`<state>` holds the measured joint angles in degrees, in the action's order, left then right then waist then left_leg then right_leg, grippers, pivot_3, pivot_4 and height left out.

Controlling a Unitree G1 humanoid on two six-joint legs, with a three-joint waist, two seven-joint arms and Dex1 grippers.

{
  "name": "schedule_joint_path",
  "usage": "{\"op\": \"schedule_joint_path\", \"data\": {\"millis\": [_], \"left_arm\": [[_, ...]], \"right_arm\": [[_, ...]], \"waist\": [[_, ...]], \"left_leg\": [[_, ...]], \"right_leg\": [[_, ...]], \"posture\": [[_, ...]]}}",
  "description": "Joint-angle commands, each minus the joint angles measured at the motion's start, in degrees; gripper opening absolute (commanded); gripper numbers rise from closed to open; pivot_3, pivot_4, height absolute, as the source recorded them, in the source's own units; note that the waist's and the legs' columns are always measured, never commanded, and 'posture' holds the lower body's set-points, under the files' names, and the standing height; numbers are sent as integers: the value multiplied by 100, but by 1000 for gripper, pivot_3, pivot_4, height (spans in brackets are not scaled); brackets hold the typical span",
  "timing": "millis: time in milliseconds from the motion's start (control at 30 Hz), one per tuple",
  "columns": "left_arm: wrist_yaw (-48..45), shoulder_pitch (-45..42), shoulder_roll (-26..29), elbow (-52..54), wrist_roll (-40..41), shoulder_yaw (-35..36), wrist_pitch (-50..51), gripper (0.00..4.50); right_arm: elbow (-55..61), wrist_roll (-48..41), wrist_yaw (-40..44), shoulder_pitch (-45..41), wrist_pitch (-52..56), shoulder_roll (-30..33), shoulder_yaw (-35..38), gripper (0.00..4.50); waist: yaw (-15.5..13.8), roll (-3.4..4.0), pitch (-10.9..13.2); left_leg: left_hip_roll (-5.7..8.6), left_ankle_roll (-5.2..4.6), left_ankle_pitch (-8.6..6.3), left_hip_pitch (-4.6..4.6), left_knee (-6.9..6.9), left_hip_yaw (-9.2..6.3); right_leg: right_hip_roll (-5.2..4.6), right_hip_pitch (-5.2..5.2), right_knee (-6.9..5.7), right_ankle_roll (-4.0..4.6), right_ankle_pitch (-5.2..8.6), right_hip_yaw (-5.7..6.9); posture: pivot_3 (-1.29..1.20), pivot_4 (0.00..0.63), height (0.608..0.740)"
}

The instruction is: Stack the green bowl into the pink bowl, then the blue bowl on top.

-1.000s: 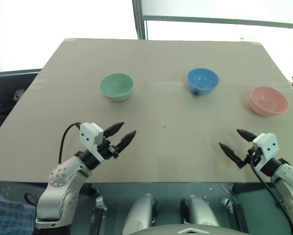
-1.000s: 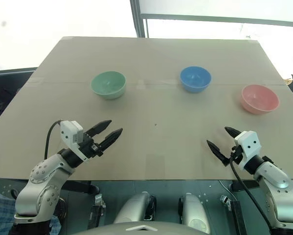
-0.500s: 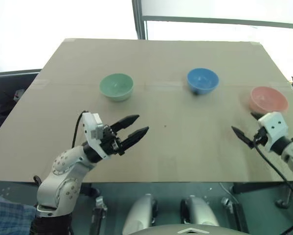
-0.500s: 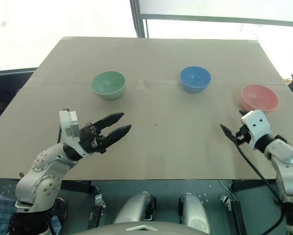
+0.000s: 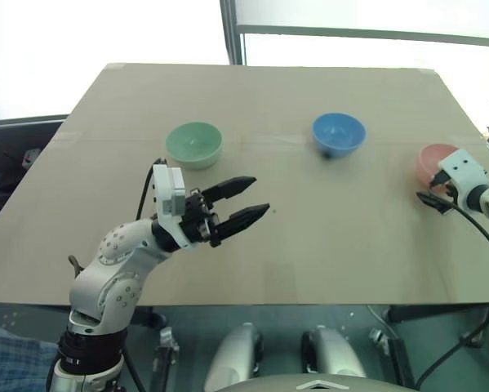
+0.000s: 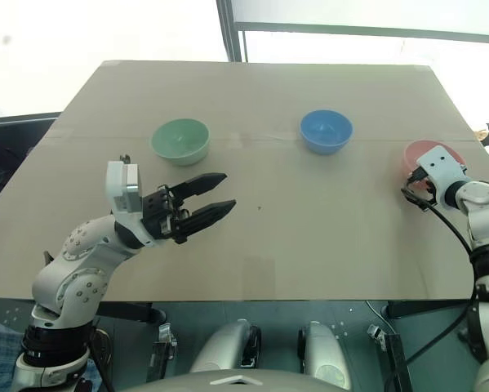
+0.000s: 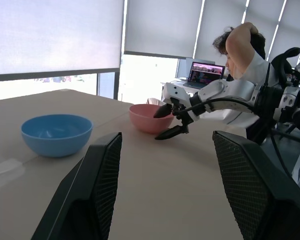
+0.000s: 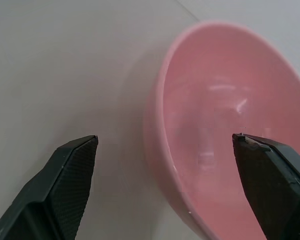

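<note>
Pink bowl straddled by the right tool, nothing gripped

Pink bowl (image 6: 431, 157), small, round, glossy and salmon-coloured, stands near the right edge of the flat brown cardboard-topped table (image 5: 293, 245). The right tool (image 5: 434, 189) is at the bowl's near rim with its two black fingers spread apart. In the right wrist view one finger (image 8: 72, 172) is outside the bowl's wall over the table and the other finger (image 8: 275, 172) is over the bowl's hollow, so the rim lies between them. The fingers are not pressed on the wall; I cannot tell whether either one touches it.

The small round bright blue glossy bowl (image 5: 339, 135) stands at mid-table, well apart from the pink one. The small round pale mint-green glossy bowl (image 5: 193, 144) stands further left, roughly level with the blue bowl. All three are upright and empty.

The left tool (image 5: 251, 198) hovers above the table, just nearer the robot than the green bowl, pointing toward the right. Its black fingers are parted and hold nothing.

In the left wrist view a seated person (image 7: 245, 55) and an open laptop (image 7: 206, 74) show behind the table.
</note>
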<state>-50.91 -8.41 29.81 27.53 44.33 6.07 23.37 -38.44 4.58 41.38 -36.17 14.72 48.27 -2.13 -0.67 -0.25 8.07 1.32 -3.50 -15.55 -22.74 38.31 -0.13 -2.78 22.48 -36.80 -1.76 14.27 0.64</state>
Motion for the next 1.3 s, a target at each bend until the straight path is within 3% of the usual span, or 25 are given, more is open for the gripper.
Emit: {"op": "schedule_joint_path", "data": {"millis": [33, 267, 300, 500, 733, 967, 1133, 1167, 1300], "left_arm": [[67, -4, 20, 269, 54, 38, -51, 3201], [169, 183, 25, 369, 41, 95, -97, 3201], [169, 205, 26, 363, 30, 102, -113, 3201], [181, 261, 61, 302, -6, 153, -142, 3201], [114, 364, 143, -263, -443, 270, -464, 3201], [-34, 406, 201, -729, -679, 429, -775, 3201], [-69, 406, 206, -872, -772, 472, -913, 3201], [-69, 404, 205, -882, -780, 470, -929, 3201], [-64, 397, 185, -903, -799, 469, -968, 3201]], "right_arm": [[-388, 210, 284, -457, -279, 169, -162, 3190], [-744, 338, 539, -802, -510, 132, -317, 253], [-758, 347, 559, -809, -522, 128, -327, 90], [-68, 290, 1227, -482, -809, 240, -437, 90], [3652, -489, 2325, 506, 1016, 172, -544, 90], [6058, -559, 1884, 725, 2487, -606, -1402, 90], [6558, 42, 1386, 389, 2819, -1305, -2589, 90], [6547, 131, 1354, 319, 2824, -1361, -2757, 798], [6386, 273, 1232, 3, 2892, -1565, -2984, 2192]], "waist": [[2, 0, 0], [-8, 0, 0], [-12, 0, 0], [-4, 1, 0], [2, 6, -1], [-15, 3, -1], [0, 3, -2], [-10, 2, -2], [-12, -1, -3]], "left_leg": [[0, 0, 0, 0, 0, 0], [-1, 0, 0, 0, 0, -1], [-1, 0, 0, 0, 0, -1], [-1, 1, 0, 0, 0, -2], [-8, -1, -1, -4, -3, -7], [-6, -18, -14, -10, -3, -14], [-5, -1, -5, -12, -6, -14], [-4, 0, -5, -12, -6, -14], [9, 1, -4, -13, -5, -19]], "right_leg": [[0, 0, 0, 0, 0, 0], [-2, 0, 0, -1, -1, 0], [-2, 0, 0, -1, -1, 0], [-3, 1, 0, 0, -1, 0], [-1, 10, -3, -1, -1, 0], [-10, 14, -1, 0, -1, 4], [-12, 22, -1, 1, -1, 4], [-12, 23, 0, 1, -1, 4], [-24, 22, 0, 1, -1, 10]], "posture": [[0, 150, 740], [0, 150, 740], [0, 150, 740], [0, 150, 740], [0, 150, 740], [0, 150, 740], [0, 150, 740], [0, 150, 740], [0, 150, 740]]}}
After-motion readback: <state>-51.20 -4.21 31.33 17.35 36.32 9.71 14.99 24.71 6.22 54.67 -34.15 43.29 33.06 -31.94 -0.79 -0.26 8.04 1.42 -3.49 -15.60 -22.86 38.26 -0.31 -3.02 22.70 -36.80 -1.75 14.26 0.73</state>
